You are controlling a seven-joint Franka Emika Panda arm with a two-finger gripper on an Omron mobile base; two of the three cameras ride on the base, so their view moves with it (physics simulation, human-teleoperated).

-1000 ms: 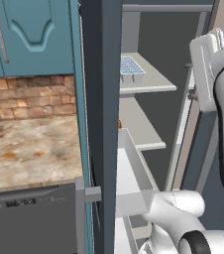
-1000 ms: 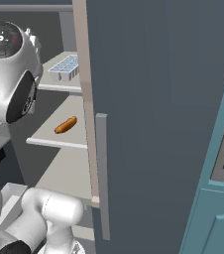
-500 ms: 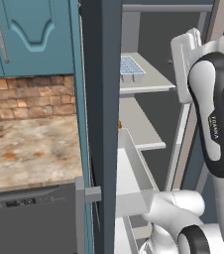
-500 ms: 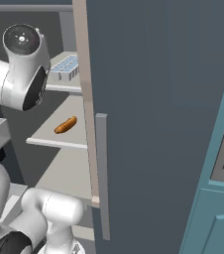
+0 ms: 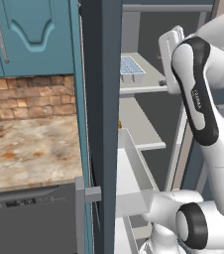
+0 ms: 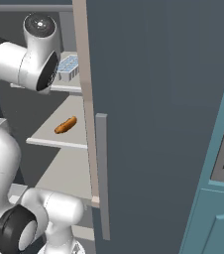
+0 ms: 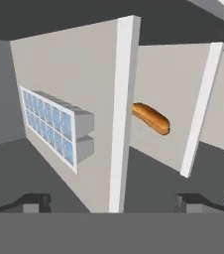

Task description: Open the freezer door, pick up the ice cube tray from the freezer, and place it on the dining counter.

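Jaws spread wide, nothing between them; gripper (image 7: 112, 201) sits outside the freezer (image 5: 148, 74), aimed in at the shelf fronts with the hand rolled, so the shelves run near-vertical in the hand view. Small flat pale blue-grey ice cube tray with its grid of square cells (image 7: 49, 126) lies on the upper light grey shelf (image 7: 104, 89), near that shelf's front edge, well apart from the tips. Lower shelf carries one orange-brown sausage-shaped item (image 7: 151, 118) around mid-shelf. Tall dark slate-grey freezer door with grey vertical bar handle (image 6: 153, 114) stands swung open beside the arm.

Step, as I read it: approach for the tray grasp.

Risks:
- tray is flat and low; tips could hit the shelf lip or slide over the tray rim.
- a push instead of a pinch shoves the tray deeper in.
- elbow is near the open door edge; a wide swing may clip it.
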